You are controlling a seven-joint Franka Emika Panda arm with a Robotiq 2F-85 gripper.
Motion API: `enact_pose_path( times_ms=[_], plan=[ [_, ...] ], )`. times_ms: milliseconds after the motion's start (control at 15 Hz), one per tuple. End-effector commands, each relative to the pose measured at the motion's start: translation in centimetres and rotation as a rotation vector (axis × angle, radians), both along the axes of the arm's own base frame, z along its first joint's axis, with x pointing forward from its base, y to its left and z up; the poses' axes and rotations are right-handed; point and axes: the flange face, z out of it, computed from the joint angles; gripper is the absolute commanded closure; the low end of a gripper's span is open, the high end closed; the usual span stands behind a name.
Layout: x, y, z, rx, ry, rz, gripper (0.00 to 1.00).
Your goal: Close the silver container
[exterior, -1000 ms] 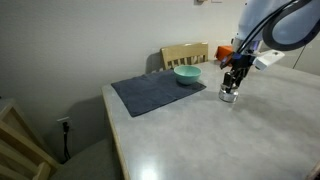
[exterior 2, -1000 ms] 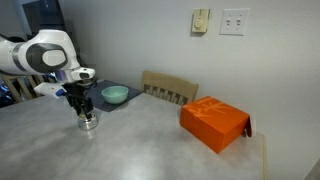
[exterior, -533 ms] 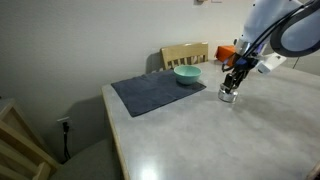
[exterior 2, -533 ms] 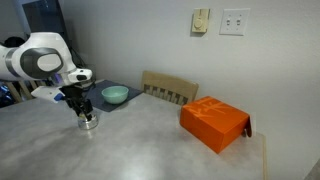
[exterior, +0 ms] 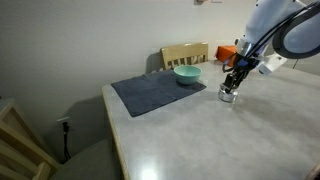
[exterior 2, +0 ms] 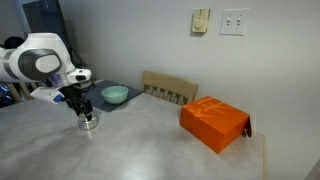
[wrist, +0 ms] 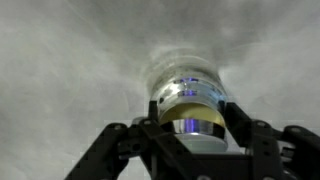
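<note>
The claw [exterior: 231, 89] points straight down from the white robot arm, its two dark fingers [wrist: 240, 118] set narrowly to either side of the silver container [exterior: 228, 96]. In the blurred wrist view the fingers lie close against the tin's sides, but whether they actually press on it cannot be told. The silver container [wrist: 188, 98] is a small, squat, shiny round tin standing upright on the pale grey table [exterior: 190, 140], directly under the claw. In both exterior views it sits on bare tabletop, just off the edge of a dark grey mat [exterior: 153, 93]. A teal bowl [exterior: 187, 74] rests on the far part of that mat, near the tin but apart from it. A light wooden chair [exterior: 185, 53] stands behind the table against the wall. In an exterior view an orange rectangular box [exterior 2: 214, 122] lies on the table well apart from the tin [exterior 2: 89, 122] and the claw [exterior 2: 86, 113], towards the opposite end. Whether the tin's lid is fully seated cannot be made out.
</note>
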Motion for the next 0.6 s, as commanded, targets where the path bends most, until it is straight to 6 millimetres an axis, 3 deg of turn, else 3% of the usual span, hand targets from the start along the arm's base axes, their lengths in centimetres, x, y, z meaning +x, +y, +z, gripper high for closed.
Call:
enact_pose_path(
  times_ms=[0,333,400,533],
  plan=[
    [0.02,-0.03,0.03,0.000,0.001,0.000,0.32],
    [0.01,-0.03,0.03,0.000,0.000,0.000,0.32],
    [0.01,-0.03,0.03,0.000,0.000,0.000,0.08],
    [0.04,-0.02,0.07,0.003,0.000,-0.001,0.03]
  ],
)
